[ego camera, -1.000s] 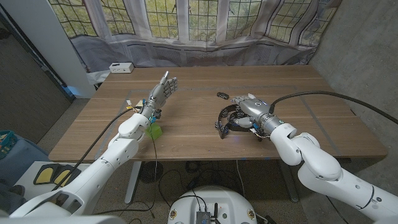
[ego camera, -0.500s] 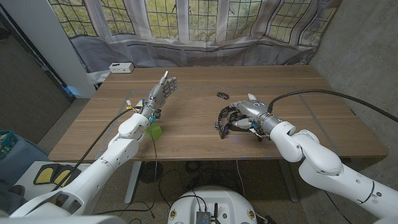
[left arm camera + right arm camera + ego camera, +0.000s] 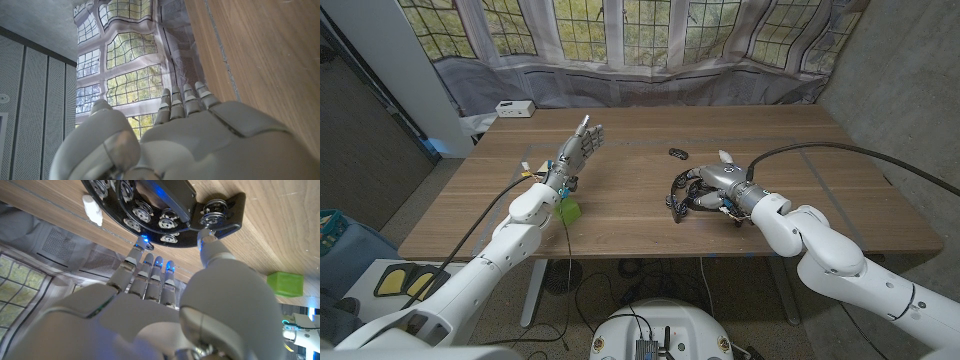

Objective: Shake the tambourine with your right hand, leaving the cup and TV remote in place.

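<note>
R hand (image 3: 720, 181) is sitting on the black tambourine (image 3: 688, 190), which is lying on the wooden table (image 3: 620, 200) right of centre. Wrist cam: fingers (image 3: 150, 275) are reaching over the rim by the jingles, thumb at the handle end. Can't tell yet if it's actually gripping; looks like closing, not clamped. Judgement: should wrap fully round the frame before lifting, else it'll slip on 1st shake. Small dark item, prob. TV remote (image 3: 678, 153), is lying just beyond the tambourine, so lift straight up, shake w/ wrist only. Green cup (image 3: 570, 210) is standing well apart, near L arm. L hand (image 3: 582, 145) is hovering w/ fingers apart, holding nothing.
</note>
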### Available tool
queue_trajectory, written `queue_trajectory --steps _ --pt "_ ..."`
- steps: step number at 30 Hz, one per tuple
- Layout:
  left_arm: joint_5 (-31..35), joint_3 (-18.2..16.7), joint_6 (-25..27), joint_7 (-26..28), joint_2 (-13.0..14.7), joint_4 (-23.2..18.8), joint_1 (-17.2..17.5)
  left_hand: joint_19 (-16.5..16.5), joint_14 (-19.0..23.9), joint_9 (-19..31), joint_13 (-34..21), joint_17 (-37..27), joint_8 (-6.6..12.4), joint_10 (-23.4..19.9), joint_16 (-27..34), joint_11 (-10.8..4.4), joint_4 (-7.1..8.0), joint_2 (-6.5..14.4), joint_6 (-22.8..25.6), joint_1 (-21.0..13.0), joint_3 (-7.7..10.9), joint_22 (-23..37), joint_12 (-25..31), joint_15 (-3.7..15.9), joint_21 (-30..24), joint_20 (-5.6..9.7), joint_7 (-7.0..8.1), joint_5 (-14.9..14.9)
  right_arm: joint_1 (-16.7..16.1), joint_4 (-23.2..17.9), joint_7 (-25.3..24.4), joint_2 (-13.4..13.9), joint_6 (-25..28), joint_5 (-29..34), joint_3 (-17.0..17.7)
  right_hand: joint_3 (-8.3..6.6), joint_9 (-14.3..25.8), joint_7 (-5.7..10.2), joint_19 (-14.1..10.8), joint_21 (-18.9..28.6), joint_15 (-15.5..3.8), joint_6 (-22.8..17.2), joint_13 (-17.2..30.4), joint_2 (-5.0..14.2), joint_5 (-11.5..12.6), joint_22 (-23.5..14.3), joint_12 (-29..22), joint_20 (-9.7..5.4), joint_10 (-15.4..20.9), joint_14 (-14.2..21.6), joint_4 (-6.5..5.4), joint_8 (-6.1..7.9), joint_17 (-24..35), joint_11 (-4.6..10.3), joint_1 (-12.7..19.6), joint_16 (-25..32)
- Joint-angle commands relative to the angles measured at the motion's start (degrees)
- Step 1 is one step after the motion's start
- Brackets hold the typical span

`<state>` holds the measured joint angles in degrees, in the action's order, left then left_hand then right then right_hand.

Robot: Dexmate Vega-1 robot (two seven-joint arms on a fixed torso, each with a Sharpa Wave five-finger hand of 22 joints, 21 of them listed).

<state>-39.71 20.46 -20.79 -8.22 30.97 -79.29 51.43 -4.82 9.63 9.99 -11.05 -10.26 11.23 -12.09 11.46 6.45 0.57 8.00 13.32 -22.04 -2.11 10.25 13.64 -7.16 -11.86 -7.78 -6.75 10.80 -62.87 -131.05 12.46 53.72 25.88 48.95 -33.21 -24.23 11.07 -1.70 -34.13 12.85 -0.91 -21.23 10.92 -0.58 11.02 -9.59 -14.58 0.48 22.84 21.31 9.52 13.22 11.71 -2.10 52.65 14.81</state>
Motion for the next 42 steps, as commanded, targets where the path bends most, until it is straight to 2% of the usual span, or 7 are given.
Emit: queue_trajectory --steps 1,11,23,26,31,33,42 --pt "-0.03 -0.30 0.04 0.24 0.50 -0.82 0.49 -0.42 0.71 0.32 -0.31 -0.19 -0.07 -0.49 -0.19 0.00 -0.09 -0.13 0.41 -0.59 0.30 0.15 -0.10 0.01 0.11 -0.37 0.15 -0.01 2.02 1.51 4.38 -1.12 2.45 1.89 -2.05 0.03 0.16 -0.62 -2.51 0.63 0.08 -2.27 0.05 -0.15 0.07 -0.15 -0.20 -0.18 2.06 2.12 0.16 0.24 0.29 -0.31 1.29 0.59" --pt "-0.04 -0.18 0.26 0.23 0.43 -0.67 0.39 -0.42 0.74 0.32 -0.31 -0.19 -0.15 -0.62 -0.23 -0.14 -0.13 -0.11 0.35 -0.62 0.40 0.15 -0.15 0.05 0.14 -0.36 0.25 -0.03 2.55 2.59 5.10 -2.06 4.53 2.46 -3.13 1.17 0.16 -1.48 -6.69 1.43 0.73 -4.83 -0.02 -0.16 -0.16 -0.21 -0.70 -0.63 5.02 5.91 -0.48 0.44 0.61 -0.87 1.39 1.91" --pt "-0.02 -0.07 0.25 0.23 0.19 -0.16 0.21 -0.45 0.75 0.32 -0.32 -0.19 -0.17 -0.54 -0.27 0.01 -0.16 -0.11 0.44 -0.63 0.49 0.16 -0.29 0.07 0.16 -0.43 0.26 -0.05 3.02 4.53 3.65 -2.52 4.72 2.78 -4.18 1.61 0.16 -1.17 -8.52 1.70 0.56 -5.97 -0.05 0.02 -0.19 -0.17 -0.77 -1.05 6.06 6.29 -0.61 0.49 0.86 -0.78 1.57 2.05" --pt "0.01 -0.07 0.35 0.30 0.24 -0.18 0.22 -0.45 0.75 0.32 -0.32 -0.20 -0.18 -0.65 -0.28 -0.16 -0.17 -0.11 0.45 -0.64 0.52 0.16 -0.27 0.08 0.17 -0.43 0.31 -0.06 3.30 4.99 3.68 -2.68 4.78 2.58 -4.38 2.03 0.17 -0.69 -6.84 0.68 0.29 -6.96 -0.05 0.03 -0.24 -0.10 -0.95 -0.65 7.14 6.40 -0.82 0.60 1.06 -0.77 1.34 2.08" --pt "-0.07 -0.16 0.42 0.46 0.25 -0.07 0.31 -0.44 0.77 0.32 -0.32 -0.20 -0.19 -0.68 -0.29 -0.12 -0.18 -0.12 0.47 -0.63 0.54 0.16 -0.29 0.07 0.18 -0.45 0.31 -0.06 3.45 5.72 3.35 -2.98 5.09 1.92 -4.62 2.32 0.17 -0.62 -6.36 0.29 0.14 -7.09 -0.04 -0.01 -0.26 -0.07 -0.88 -0.45 7.28 6.47 -0.98 0.50 1.16 -0.74 1.07 2.09" --pt "-0.12 -0.18 0.42 0.41 0.25 0.03 0.32 -0.42 0.81 0.32 -0.33 -0.20 -0.19 -0.66 -0.28 -0.13 -0.18 -0.12 0.48 -0.63 0.55 0.16 -0.31 0.11 0.19 -0.49 0.32 -0.07 3.45 5.95 3.12 -3.04 5.17 1.65 -4.73 2.43 0.17 -0.57 -4.56 -0.64 0.12 -7.29 -0.02 -0.05 -0.22 -0.03 -0.76 0.17 7.36 6.59 -1.03 0.37 1.13 -0.78 0.97 1.94" --pt "-0.23 -0.20 0.33 0.26 0.08 0.53 0.13 -0.44 0.84 0.32 -0.33 -0.20 -0.21 -0.68 -0.30 -0.19 -0.20 -0.13 0.53 -0.62 0.61 0.16 -0.37 0.14 0.20 -0.48 0.30 -0.08 3.81 6.72 2.75 -3.13 5.88 1.29 -5.50 2.53 0.18 -0.27 -2.91 -1.53 0.04 -7.65 0.03 -0.11 -0.17 0.01 -0.67 0.63 7.61 6.71 -1.12 0.23 1.01 -0.51 0.73 1.63"
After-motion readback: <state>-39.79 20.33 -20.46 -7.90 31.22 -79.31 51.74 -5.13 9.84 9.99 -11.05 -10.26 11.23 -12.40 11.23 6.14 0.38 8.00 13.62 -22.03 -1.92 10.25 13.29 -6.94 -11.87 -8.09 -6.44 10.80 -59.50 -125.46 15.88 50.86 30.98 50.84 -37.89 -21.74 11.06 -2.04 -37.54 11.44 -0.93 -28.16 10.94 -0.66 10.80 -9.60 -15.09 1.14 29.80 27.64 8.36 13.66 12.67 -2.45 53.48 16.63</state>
